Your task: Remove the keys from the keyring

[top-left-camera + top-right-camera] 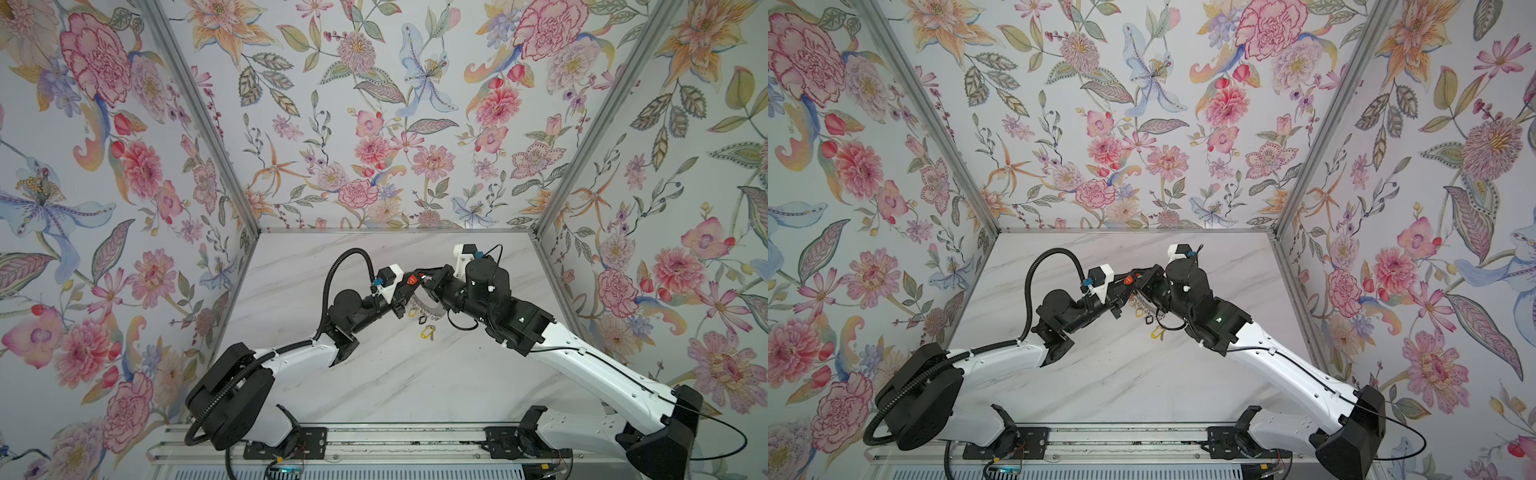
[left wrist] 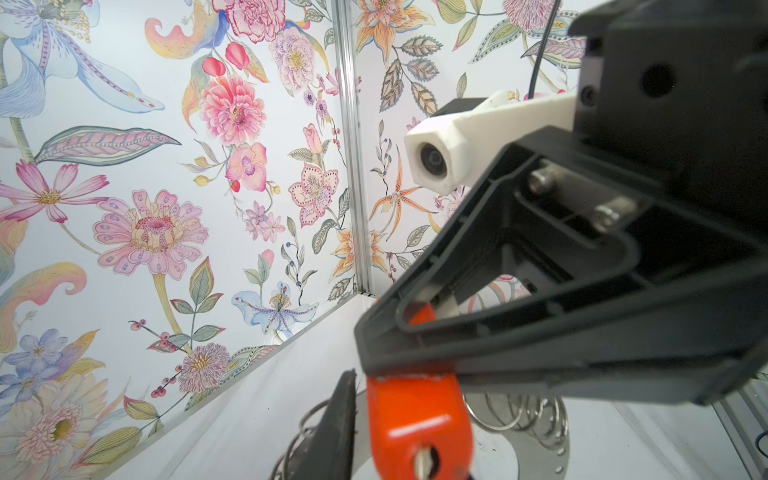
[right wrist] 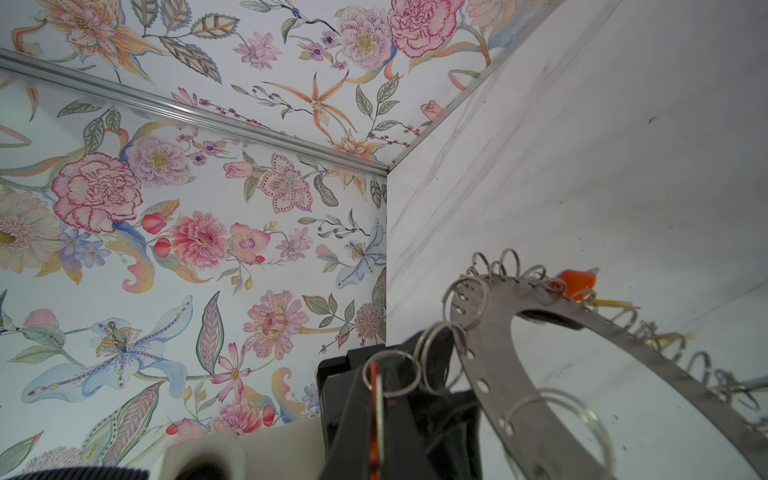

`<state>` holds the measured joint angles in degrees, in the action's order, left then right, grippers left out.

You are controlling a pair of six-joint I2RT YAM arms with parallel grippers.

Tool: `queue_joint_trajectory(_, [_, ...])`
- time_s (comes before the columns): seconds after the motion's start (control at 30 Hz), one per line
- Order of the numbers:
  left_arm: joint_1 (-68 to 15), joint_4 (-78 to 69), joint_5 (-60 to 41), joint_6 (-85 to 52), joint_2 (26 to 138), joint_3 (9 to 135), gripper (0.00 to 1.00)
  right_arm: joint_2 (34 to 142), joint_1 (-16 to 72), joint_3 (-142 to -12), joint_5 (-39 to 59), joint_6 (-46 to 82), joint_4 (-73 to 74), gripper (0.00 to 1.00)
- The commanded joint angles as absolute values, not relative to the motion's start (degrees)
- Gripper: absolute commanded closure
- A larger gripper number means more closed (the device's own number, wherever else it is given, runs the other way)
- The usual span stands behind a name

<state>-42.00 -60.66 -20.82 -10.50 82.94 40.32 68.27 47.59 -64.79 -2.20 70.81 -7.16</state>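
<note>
Keyring (image 1: 424, 308) tilted mid-frame, beneath both tools. Left tool (image 1: 406, 282) narrowly parted, pinching red-tagged key (image 1: 412, 279); right tool (image 1: 424, 277) closed tight beside it, hold unclear. Yellow-tagged key (image 1: 428, 332) on surface (image 1: 374, 374) just below.

A: Open room?
B: Table (image 1: 374, 382): near middle between the arm bases; far strip along the back wall (image 1: 374, 166); both far corners.
A: Obstructions?
B: Left arm (image 1: 291, 353) and right arm (image 1: 582, 357), meeting mid-table; keyring (image 1: 428, 308) raised between them; yellow key (image 1: 427, 332) and clip (image 1: 421, 320) lying just nearer.
</note>
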Motion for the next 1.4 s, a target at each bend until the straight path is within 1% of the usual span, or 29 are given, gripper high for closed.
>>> queue_joint_trajectory(0.0, [-40.4,-64.6,-16.0,-11.6,83.1,42.6,0.82,67.6,48.9,-64.6,-0.8,70.8,-8.0,1.0])
queue_joint_trajectory(0.13, [-40.4,-65.0,-15.3,-11.1,82.6,42.1,0.85,67.2,48.9,-64.7,-1.5,70.6,-8.4,1.0])
queue_joint_trajectory(0.33, [-40.3,-64.5,-14.8,-10.1,82.3,41.9,0.86,67.3,49.0,-64.7,-1.5,70.7,-8.2,1.0])
queue_joint_trajectory(0.43, [-40.3,-64.8,-15.5,-9.4,82.0,41.1,0.79,67.1,48.8,-64.8,-1.2,70.9,-8.1,1.0])
queue_joint_trajectory(0.53, [-40.4,-64.9,-17.2,-9.4,82.3,40.8,0.69,67.5,48.7,-65.0,-0.8,71.3,-7.8,1.0])
queue_joint_trajectory(0.63, [-40.4,-66.0,-19.0,-10.1,82.9,40.6,0.63,67.6,48.6,-64.9,-0.3,71.9,-7.6,1.0])
queue_joint_trajectory(0.8, [-40.7,-67.3,-21.2,-10.5,83.6,39.6,0.61,67.3,48.2,-64.6,-0.1,72.6,-7.4,1.0])
queue_joint_trajectory(0.97, [-41.4,-68.5,-20.7,-10.1,84.5,38.3,0.6,67.5,48.3,-64.6,-0.2,73.6,-6.9,1.0])
queue_joint_trajectory(1.2, [-42.3,-69.2,-19.5,-7.3,85.0,36.7,0.55,67.7,48.5,-65.1,-1.2,74.0,-7.1,1.0])
queue_joint_trajectory(1.37, [-42.4,-72.3,-18.5,-6.7,84.7,34.2,0.53,67.7,48.5,-65.3,-2.4,74.6,-7.0,1.0])
